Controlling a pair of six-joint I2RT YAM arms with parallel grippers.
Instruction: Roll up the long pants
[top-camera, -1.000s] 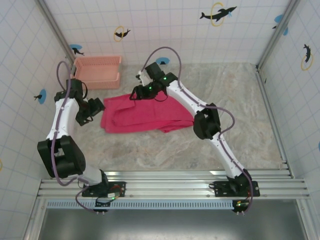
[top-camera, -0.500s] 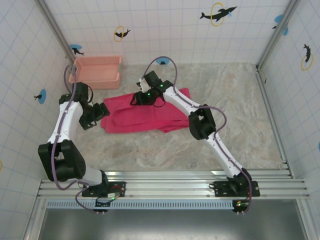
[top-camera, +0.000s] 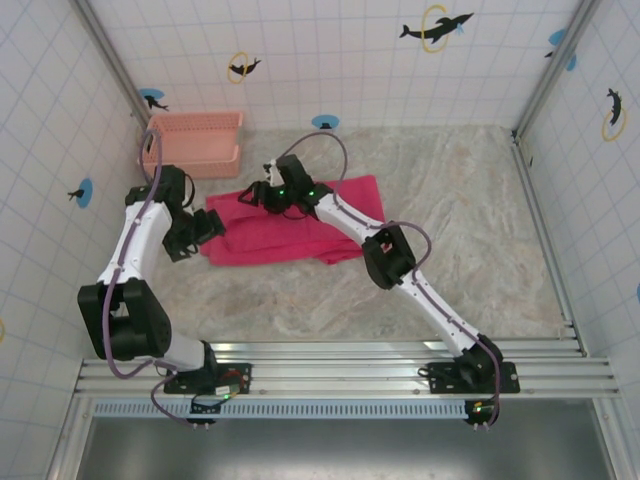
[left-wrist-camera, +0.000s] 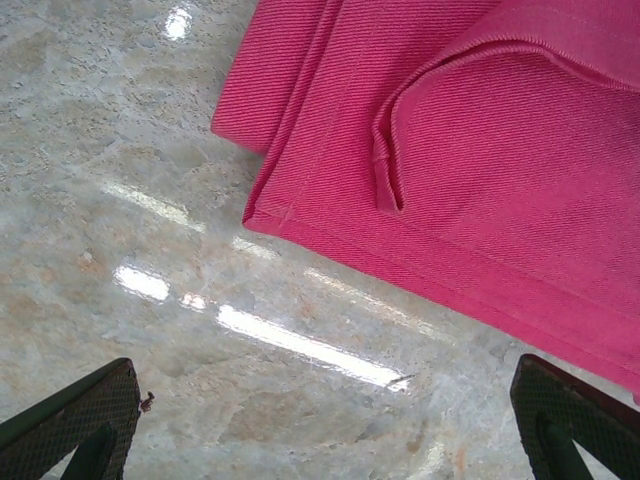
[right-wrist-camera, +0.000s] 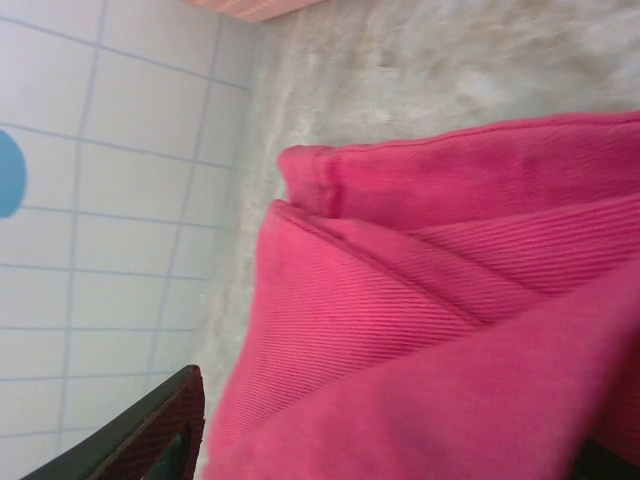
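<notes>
The long pants (top-camera: 290, 232) lie folded flat in a magenta-pink slab on the table, with a folded corner and hem (left-wrist-camera: 400, 150) in the left wrist view. My left gripper (top-camera: 207, 228) hovers at the slab's left edge. It is open over bare table (left-wrist-camera: 320, 440), its fingertips (left-wrist-camera: 75, 420) wide apart and the cloth just beyond them. My right gripper (top-camera: 256, 193) is low over the far left corner of the pants. Its jaws stand wide apart astride the cloth (right-wrist-camera: 390, 420), and ribbed folds (right-wrist-camera: 420, 300) fill the space between them.
A pale salmon slotted basket (top-camera: 195, 143) stands at the back left against the tiled wall, just beyond the pants. Tiled walls close the left, back and right sides. Marbled table (top-camera: 470, 230) stretches to the right and to the front of the pants.
My right arm has slid left along the far edge of the pants to their far left corner. My left gripper has edged closer to the left edge. The pants have stayed put.
</notes>
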